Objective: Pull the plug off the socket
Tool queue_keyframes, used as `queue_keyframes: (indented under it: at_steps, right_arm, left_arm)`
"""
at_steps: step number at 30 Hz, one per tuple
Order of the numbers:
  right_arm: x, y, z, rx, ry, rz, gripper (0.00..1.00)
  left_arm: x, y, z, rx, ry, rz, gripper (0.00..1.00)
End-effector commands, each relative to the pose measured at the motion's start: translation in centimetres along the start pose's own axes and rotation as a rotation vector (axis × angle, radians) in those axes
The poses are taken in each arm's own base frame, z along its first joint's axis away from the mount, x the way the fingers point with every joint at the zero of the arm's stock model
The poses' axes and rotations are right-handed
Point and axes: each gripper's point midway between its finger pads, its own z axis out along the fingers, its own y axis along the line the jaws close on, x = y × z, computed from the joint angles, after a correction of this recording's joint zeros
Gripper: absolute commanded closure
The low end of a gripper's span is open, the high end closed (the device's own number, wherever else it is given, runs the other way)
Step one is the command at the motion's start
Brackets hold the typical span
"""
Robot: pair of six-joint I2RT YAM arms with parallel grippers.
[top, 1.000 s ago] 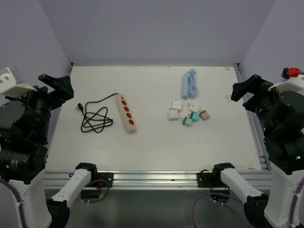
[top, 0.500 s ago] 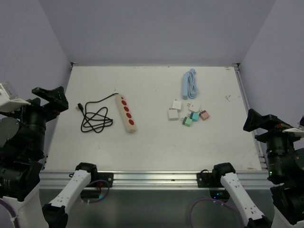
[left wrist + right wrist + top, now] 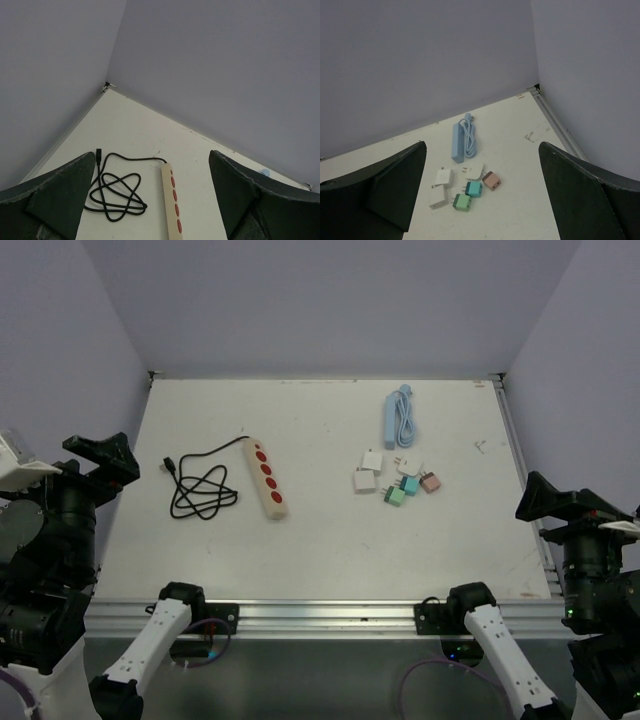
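A beige power strip with red sockets (image 3: 268,478) lies left of the table's middle, its black cord (image 3: 200,486) coiled beside it. No plug shows in its sockets. It also shows in the left wrist view (image 3: 173,202) with the cord (image 3: 113,193). Several loose plug adapters (image 3: 394,480) lie right of centre, also seen in the right wrist view (image 3: 465,187). My left gripper (image 3: 103,456) is open and empty, high over the table's left edge. My right gripper (image 3: 547,498) is open and empty, high over the right edge.
A light blue power strip with its bundled cable (image 3: 398,417) lies at the back right and shows in the right wrist view (image 3: 462,141). A metal rail (image 3: 520,470) runs along the right edge. Walls close the back and both sides.
Both arms have drawn back toward the near edge and sunk lower in the top view, the right one most. Nothing on the table has moved.
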Motion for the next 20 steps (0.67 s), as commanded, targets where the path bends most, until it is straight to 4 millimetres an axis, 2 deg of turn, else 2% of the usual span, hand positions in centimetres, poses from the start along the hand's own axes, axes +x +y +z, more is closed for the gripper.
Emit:
queue_keyframes:
  at_steps: [1, 20]
  right_arm:
    - [-1.08, -0.09, 0.42, 0.011, -0.042, -0.008, 0.01]
    - [-0.47, -0.09, 0.76, 0.011, -0.038, -0.010, 0.01]
  left_arm:
    - [0.58, 1.02, 0.00, -0.045, 0.002, -0.003, 0.01]
    - [0.80, 1.44, 0.14, -0.066, -0.001, -0.001, 0.00]
